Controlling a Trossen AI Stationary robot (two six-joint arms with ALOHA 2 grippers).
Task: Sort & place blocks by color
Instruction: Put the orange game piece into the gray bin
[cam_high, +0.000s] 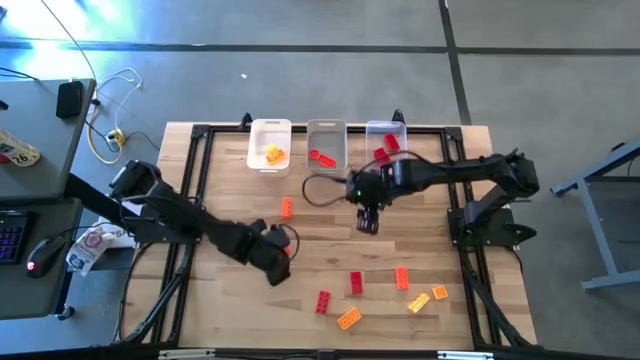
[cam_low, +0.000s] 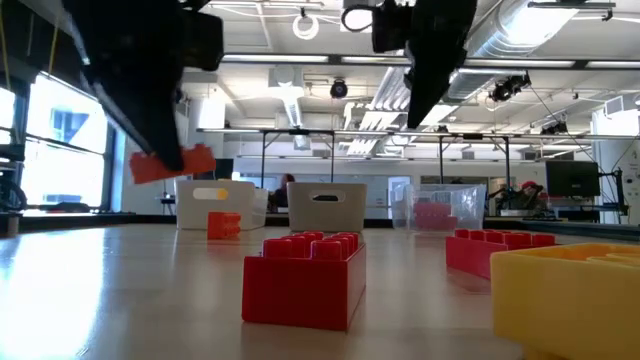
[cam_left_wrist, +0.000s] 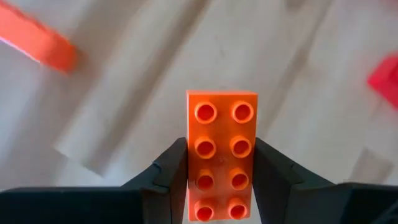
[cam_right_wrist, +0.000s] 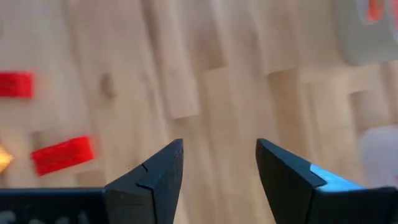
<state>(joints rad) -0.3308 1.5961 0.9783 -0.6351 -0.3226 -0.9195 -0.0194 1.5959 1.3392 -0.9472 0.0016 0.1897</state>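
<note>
I see L claw (cam_left_wrist: 217, 180) clenched on orange 2x4 brick (cam_left_wrist: 221, 149), lifted above desk (cam_high: 230, 300). R claw (cam_right_wrist: 219, 163) released, empty, mid-desk.

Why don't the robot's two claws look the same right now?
The left claw is shut on a small orange studded plastic brick; the right claw is open and empty. The left claw is over the table's front, the right claw nearer the bins. Both have two dark fingers.

The left gripper (cam_left_wrist: 219, 180) is hanging above the middle of the table with its fingers closed on an orange block (cam_left_wrist: 221, 155), while the right gripper (cam_right_wrist: 219, 163) is hovering near the table's far side with its fingers spread apart and empty.
</note>
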